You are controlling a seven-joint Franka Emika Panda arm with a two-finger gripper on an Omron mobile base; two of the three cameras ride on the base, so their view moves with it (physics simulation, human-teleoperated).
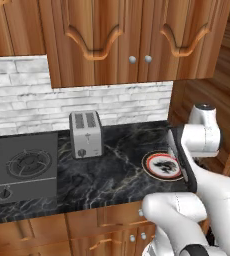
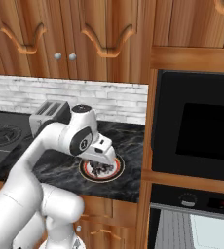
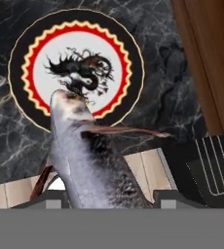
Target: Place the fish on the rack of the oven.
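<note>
Hidden in both base views behind the white arm: the fish (image 3: 87, 155), seen clearly only from the hand camera, rising grey-silver between the finger tips with its body overlapping the plate's lower rim. Cut off at the bottom of that view: the fish's tail end and most of the gripper (image 3: 104, 197), apparently pinching the fish, fingers close against its sides. Reaching from the base toward the right end of the dark marble counter (image 1: 112, 175), elbow bent, hand pointing down over the round red-rimmed plate (image 2: 115, 171), partly masking it. Plate near the counter's front right corner, black motif at its centre. Hard to make out: the rack (image 3: 220, 163), thin wires at the hand view's right edge. Oven (image 2: 196, 131) just right of the counter, dark cavity and grey trim. Silver toaster (image 1: 85, 133) at the counter's back edge, beside the grey stove (image 1: 19, 165).
</note>
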